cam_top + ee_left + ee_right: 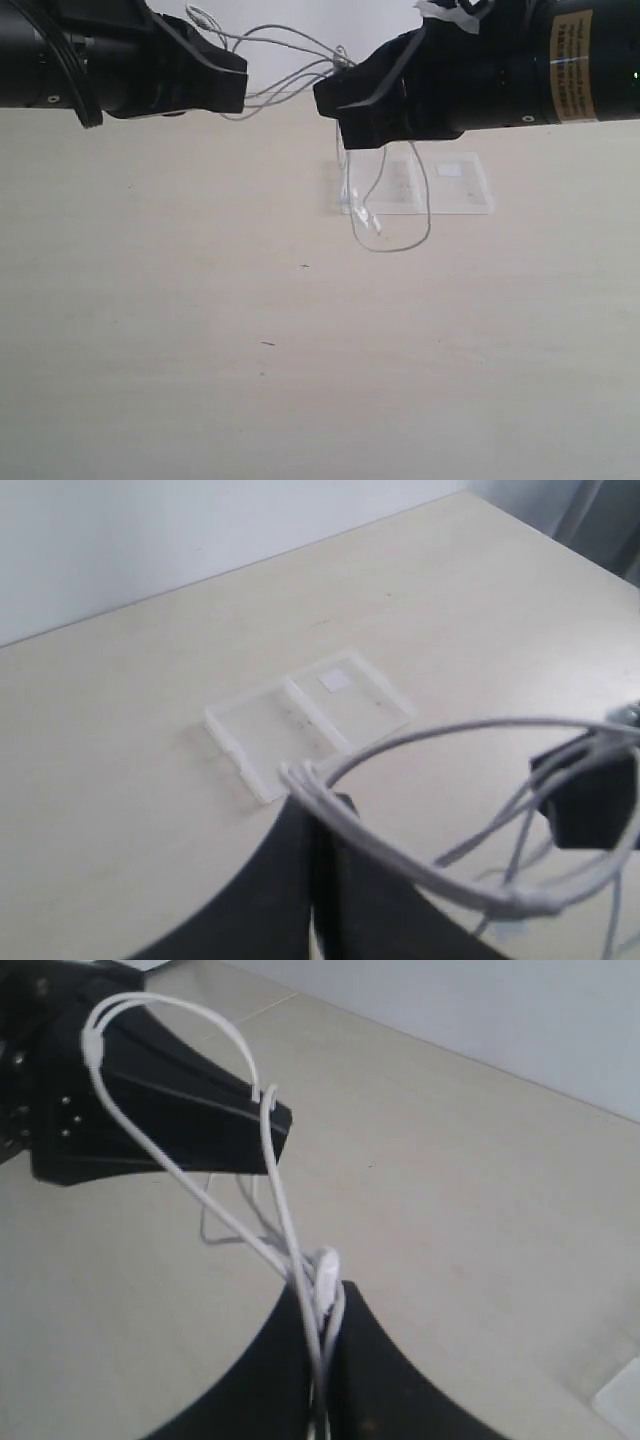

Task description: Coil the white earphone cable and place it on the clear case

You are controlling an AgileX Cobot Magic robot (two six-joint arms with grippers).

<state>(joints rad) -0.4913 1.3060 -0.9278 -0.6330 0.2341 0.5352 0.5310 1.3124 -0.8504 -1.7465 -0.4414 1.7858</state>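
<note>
Both arms are up off the surface [300, 350]. L pincer [240, 88] is pressed together, pinching the cable [292, 72]. R pincer [332, 103] is likewise clamped on it. Several strands span the gap btw the two tips in loose arcs, none taut. From the R tip a longer loop hangs down w/ the earbuds [362, 215] near its low end.

The case [455, 188] lies open & flat on the surface, label [449, 171] on one half. The loop dangles at the unlabelled half. Can't tell if it touches the plastic or hangs clear.

My read: coil is roughly gathered, not tidy, and placing comes after the L pincer lets go and grips again. To do it well:
- Move both arms as a pair so the strands btw them neither pull tight nor slip out.
- Ctr the bundle over the case before descending, not during.
- Go down slow so the loop folds onto the plastic rather than trailing off the edge.
- The case looks light & slick, so a dragging wire could shove it.
- Open one pincer first, check the coil sits, then open the other.
</note>
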